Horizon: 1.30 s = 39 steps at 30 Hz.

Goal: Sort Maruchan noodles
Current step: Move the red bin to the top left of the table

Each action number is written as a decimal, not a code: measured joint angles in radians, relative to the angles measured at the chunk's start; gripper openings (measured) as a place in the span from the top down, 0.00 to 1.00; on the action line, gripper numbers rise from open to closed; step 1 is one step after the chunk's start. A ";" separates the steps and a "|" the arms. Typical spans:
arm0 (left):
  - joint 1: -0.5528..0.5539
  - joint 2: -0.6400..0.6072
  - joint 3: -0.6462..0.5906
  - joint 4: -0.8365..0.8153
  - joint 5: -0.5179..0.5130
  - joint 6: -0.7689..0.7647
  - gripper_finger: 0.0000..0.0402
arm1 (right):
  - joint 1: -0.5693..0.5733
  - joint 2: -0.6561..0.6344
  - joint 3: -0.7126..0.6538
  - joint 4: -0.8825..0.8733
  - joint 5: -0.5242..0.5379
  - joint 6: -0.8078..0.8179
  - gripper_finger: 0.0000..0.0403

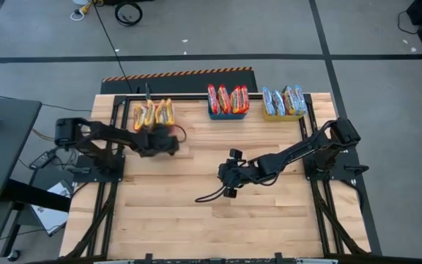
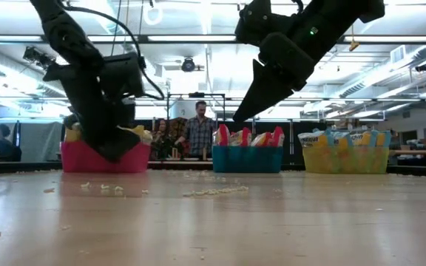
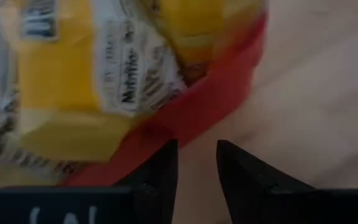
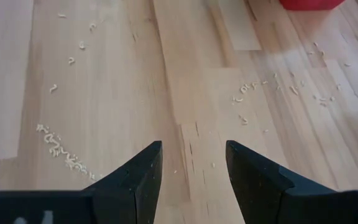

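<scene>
The Maruchan noodles stand on edge, sorted in three bins along the table's far edge. Yellow-orange packets (image 1: 154,114) fill the red bin (image 2: 106,158), red packets (image 1: 228,98) the blue bin (image 2: 247,159), and pale blue-silver packets (image 1: 284,100) the yellow bin (image 2: 345,159). My left gripper (image 3: 196,146) hangs just near of the red bin's rim (image 3: 197,102), open by a narrow gap and empty; the yellow packets (image 3: 73,74) show just beyond it. My right gripper (image 4: 192,149) hovers over bare wood mid-table (image 1: 224,176), open and empty.
Noodle crumbs lie scattered on the wooden table (image 4: 61,149) (image 2: 213,192). A black cable (image 1: 207,196) trails beside my right gripper. People (image 2: 198,133) stand in the room beyond the far edge. The near half of the table (image 1: 218,227) holds no bins or packets.
</scene>
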 joint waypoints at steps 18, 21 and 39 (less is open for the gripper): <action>0.323 -0.190 -0.188 0.160 -0.048 0.203 0.71 | 0.001 0.000 0.000 -0.048 -0.081 -0.003 0.55; 0.359 -0.197 -0.192 0.196 -0.033 0.219 0.71 | 0.002 -0.002 0.000 -0.029 -0.105 -0.002 0.55; 0.129 -0.165 -0.225 0.704 0.140 0.279 0.71 | 0.057 -0.003 0.000 -0.076 -0.051 0.074 0.55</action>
